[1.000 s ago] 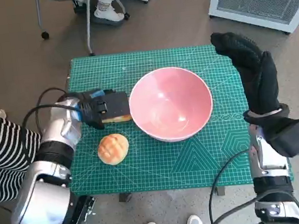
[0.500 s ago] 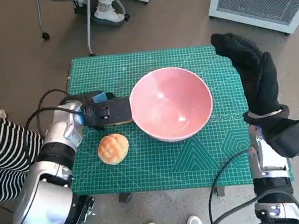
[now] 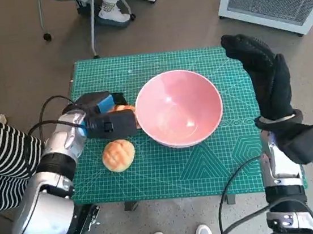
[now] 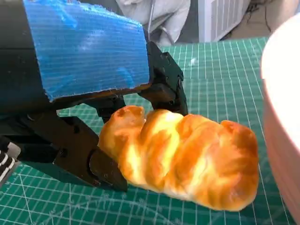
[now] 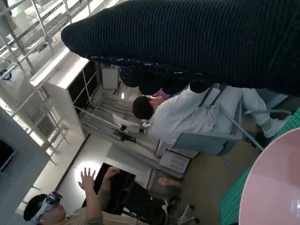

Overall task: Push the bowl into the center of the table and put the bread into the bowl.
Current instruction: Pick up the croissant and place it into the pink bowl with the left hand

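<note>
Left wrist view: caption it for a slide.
Left hand grips a twisted bread loaf beside the pink bowl.

Left arm (image 3: 50, 181): glossy silver-grey shells with a black band at the wrist, a black cable looping off the forearm; left hand (image 3: 104, 119) is black, blocky, hard-edged, with a blue tape patch (image 4: 86, 49) wrinkled across its back. Right arm (image 3: 283, 178): pale silver forearm with black cable curving off it, black strap wrapped at the wrist. Right hand (image 3: 265, 78) in black ribbed knit glove.
</note>
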Tool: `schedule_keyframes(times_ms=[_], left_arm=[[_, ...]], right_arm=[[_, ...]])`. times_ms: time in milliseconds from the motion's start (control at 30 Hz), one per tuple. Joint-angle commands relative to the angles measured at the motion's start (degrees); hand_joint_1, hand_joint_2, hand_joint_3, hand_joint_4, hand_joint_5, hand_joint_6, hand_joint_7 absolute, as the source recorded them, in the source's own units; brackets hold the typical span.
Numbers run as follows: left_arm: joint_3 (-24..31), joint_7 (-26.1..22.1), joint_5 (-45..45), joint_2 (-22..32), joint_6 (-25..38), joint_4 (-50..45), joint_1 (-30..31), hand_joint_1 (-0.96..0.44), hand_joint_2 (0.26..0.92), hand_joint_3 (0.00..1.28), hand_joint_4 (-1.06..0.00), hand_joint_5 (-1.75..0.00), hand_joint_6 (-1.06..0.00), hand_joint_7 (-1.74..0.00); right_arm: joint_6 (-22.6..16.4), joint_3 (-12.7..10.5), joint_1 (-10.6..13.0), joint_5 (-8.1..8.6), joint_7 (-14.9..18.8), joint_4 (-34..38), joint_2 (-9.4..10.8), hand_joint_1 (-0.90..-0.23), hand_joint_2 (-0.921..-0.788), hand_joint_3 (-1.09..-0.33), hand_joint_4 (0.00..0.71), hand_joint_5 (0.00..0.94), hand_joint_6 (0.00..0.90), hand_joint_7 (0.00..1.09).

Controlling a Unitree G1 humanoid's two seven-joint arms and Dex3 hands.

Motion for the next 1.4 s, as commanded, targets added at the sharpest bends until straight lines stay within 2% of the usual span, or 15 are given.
schedule_keyframes(times_ms=[33, 400, 633, 800, 933, 1133, 1400], left_arm=[[2.2, 1.5, -1.3, 2.5, -0.3, -2.4, -2.9, 0.0, 0.92, 0.04, -0.73, -1.13, -0.66, -1.13], [8.9, 6.3, -4.4, 7.2, -3.5, -14.2, -3.1, 0.0, 0.914, 0.01, -0.79, -1.03, -0.67, -1.14], [14.4, 9.3, -6.3, 8.3, -2.8, -30.2, 1.4, 0.0, 0.909, 0.01, -0.82, -1.0, -0.68, -1.13], [16.3, 9.8, -6.0, 7.3, -0.6, -40.4, 4.5, 0.0, 0.905, 0.0, -0.84, -0.97, -0.69, -1.14], [16.2, 9.3, -5.4, 6.0, 0.6, -46.7, 6.3, 0.0, 0.904, 0.0, -0.85, -0.95, -0.68, -1.15], [14.4, 5.7, -5.4, 2.7, 2.3, -54.2, 8.1, 0.0, 0.901, 0.0, -0.86, -0.95, -0.69, -1.13], [9.7, 2.9, -3.2, -0.6, -0.1, -49.6, 6.0, 0.0, 0.895, 0.0, -0.87, -0.94, -0.7, -1.11]], right_arm=[[1.0, -0.1, 1.3, 1.14, 0.6, 0.4, -0.2, -0.779, -0.921, -0.74, 0.221, 0.001, 0.048, 0.55], [1.4, 0.1, 1.6, 1.73, 0.9, 0.0, -0.3, -0.777, -0.921, -0.74, 0.22, 0.0, 0.049, 0.55], [1.3, 0.0, 1.6, 1.83, 1.0, 0.0, -0.5, -0.777, -0.921, -0.739, 0.219, 0.0, 0.05, 0.55], [1.1, -0.2, 1.5, 2.05, 1.3, 0.5, -0.6, -0.778, -0.921, -0.739, 0.219, 0.0, 0.05, 0.55], [1.1, -0.4, 1.4, 2.35, 1.7, 0.9, -0.6, -0.78, -0.921, -0.738, 0.219, 0.0, 0.051, 0.55], [1.2, -0.6, 1.5, 2.61, 2.1, 0.9, -0.7, -0.78, -0.921, -0.738, 0.219, 0.0, 0.051, 0.55], [1.8, -0.7, 2.1, 2.89, 2.3, -0.1, -0.8, -0.779, -0.921, -0.738, 0.207, 0.0, 0.048, 0.54]])
